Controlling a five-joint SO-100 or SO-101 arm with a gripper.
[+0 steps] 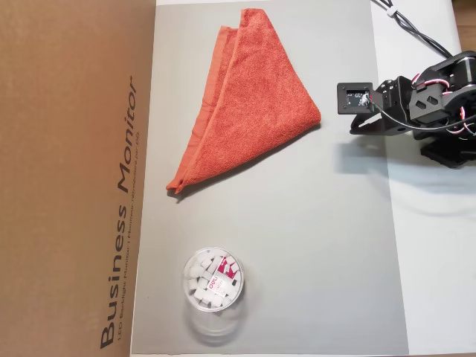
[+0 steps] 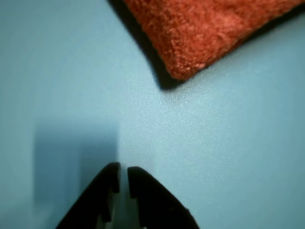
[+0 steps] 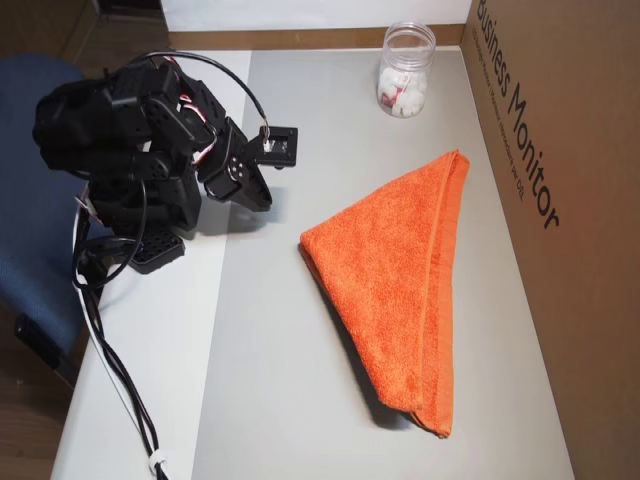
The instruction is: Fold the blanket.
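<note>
The blanket point(image 1: 253, 97) is an orange-red terry towel lying folded into a triangle on the grey mat point(image 1: 312, 245). It also shows in the other overhead view point(image 3: 400, 270). One corner of the blanket point(image 2: 200, 33) fills the top of the wrist view. My gripper point(image 2: 123, 174) enters from the bottom edge, its black fingertips almost together with nothing between them, well short of that corner. From above, the gripper point(image 1: 358, 125) hangs beside the towel's right corner, apart from it. In the other overhead view the gripper point(image 3: 255, 195) is left of the towel.
A clear round tub point(image 1: 213, 281) of white pieces stands on the mat, also seen at the far end point(image 3: 405, 72). A brown cardboard box point(image 1: 74, 178) borders the mat. The arm's base point(image 3: 110, 150) and cables point(image 3: 120, 380) sit on the white table strip.
</note>
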